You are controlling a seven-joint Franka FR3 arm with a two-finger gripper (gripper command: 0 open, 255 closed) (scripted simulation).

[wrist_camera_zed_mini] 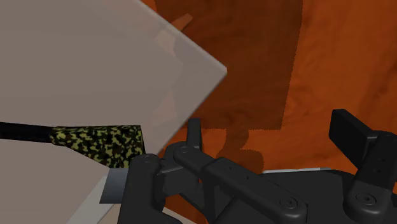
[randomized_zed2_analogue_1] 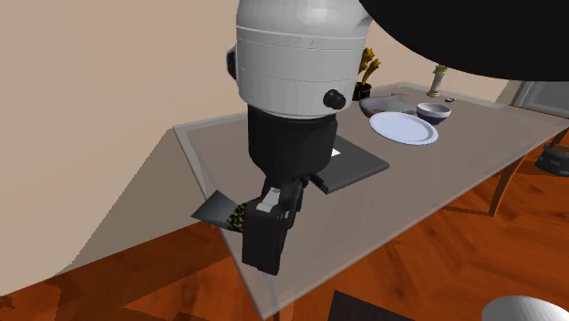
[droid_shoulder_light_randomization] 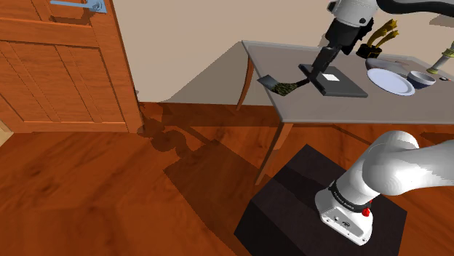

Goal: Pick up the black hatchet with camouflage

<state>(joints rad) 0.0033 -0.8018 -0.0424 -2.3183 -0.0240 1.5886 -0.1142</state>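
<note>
One camouflage-patterned hatchet (droid_shoulder_light_randomization: 282, 87) lies at the left corner of the bench (droid_shoulder_light_randomization: 349, 113) in the shoulder view (its grey head juts past the edge); just right of it the hand (droid_shoulder_light_randomization: 320, 64) hovers, fingers (wrist_camera_zed_mini: 348, 128) spread wide, holding nothing; a white plate (droid_shoulder_light_randomization: 391, 81) sits farther right.

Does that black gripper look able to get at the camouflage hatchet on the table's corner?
Probably yes. The hatchet lies at the table corner with nothing on top of it, and the open gripper hangs just beside its camouflage part, so the way looks free.
</note>
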